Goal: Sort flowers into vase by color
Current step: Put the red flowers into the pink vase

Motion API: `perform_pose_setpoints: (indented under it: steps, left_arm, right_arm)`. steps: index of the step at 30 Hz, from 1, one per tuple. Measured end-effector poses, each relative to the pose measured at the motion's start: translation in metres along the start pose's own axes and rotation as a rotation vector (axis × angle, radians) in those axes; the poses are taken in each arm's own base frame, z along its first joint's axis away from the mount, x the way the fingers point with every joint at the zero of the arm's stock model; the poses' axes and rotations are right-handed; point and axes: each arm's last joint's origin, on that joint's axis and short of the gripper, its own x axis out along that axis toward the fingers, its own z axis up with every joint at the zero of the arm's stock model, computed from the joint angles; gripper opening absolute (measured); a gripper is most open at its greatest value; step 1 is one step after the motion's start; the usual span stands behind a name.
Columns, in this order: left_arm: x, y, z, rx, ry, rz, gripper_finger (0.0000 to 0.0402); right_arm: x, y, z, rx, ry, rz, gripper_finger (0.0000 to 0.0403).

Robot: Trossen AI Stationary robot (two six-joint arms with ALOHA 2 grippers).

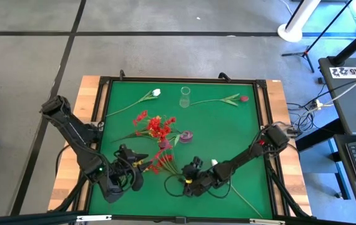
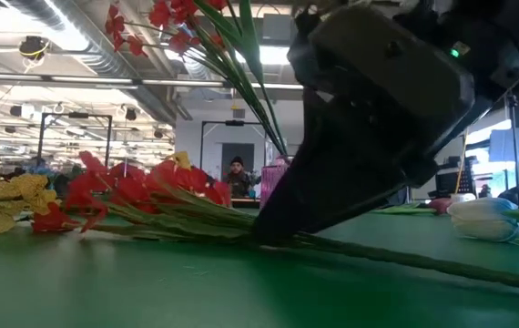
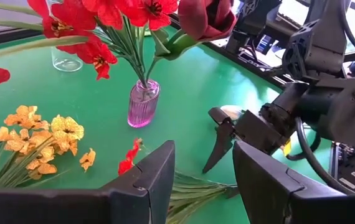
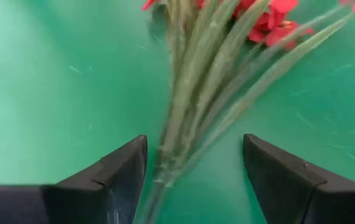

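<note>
Low view: the dark right end effector (image 2: 369, 118) hides the desk behind it. The green stem bundle (image 4: 196, 93) is blurred, its lower end cut off by the frame edge.

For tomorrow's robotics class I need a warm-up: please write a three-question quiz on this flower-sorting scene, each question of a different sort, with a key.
1. True or false: the pink vase already holds red flowers.
2. Multiple choice: what lies between the open fingers of the right gripper? A) a white tulip B) a bundle of green stems C) the clear glass
3. Fill in: the clear glass at the far side of the green mat is ____.

Key: 1 true; 2 B; 3 empty.
</note>
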Motion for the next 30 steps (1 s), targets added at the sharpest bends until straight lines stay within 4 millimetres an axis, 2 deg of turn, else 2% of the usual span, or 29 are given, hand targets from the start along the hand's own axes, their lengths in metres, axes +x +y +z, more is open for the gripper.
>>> perform_pose_setpoints:
  steps: [6,9,12,19,20,25,30]
  left_arm:
    - [0.000,-0.001,0.000,-0.027,-0.007,-0.003,0.0156]
    - [0.000,-0.001,0.000,-0.034,-0.007,-0.003,0.0156]
    - [0.000,-0.001,0.000,-0.035,-0.007,-0.004,0.0156]
    - [0.000,-0.001,0.001,-0.035,-0.027,0.001,0.0156]
    - [0.000,-0.001,0.001,-0.035,-0.027,0.001,0.0156]
    - [0.000,-0.001,0.001,-0.035,-0.027,0.000,0.0156]
    - [-0.003,-0.002,0.000,-0.028,-0.042,-0.007,0.0156]
  right_arm:
    - [0.001,0.000,-0.002,-0.013,0.028,-0.003,0.0259]
    - [0.001,-0.004,-0.005,-0.037,0.066,-0.031,0.0235]
    - [0.000,-0.006,-0.008,-0.059,0.112,-0.046,0.0187]
    - [-0.002,-0.010,-0.010,-0.074,0.165,-0.049,0.0032]
    - [-0.004,-0.009,-0.009,-0.078,0.166,-0.043,0.0020]
    - [-0.023,-0.006,-0.002,-0.101,0.185,-0.011,0.0026]
    - [-0.064,-0.001,0.010,-0.144,0.161,-0.016,0.0010]
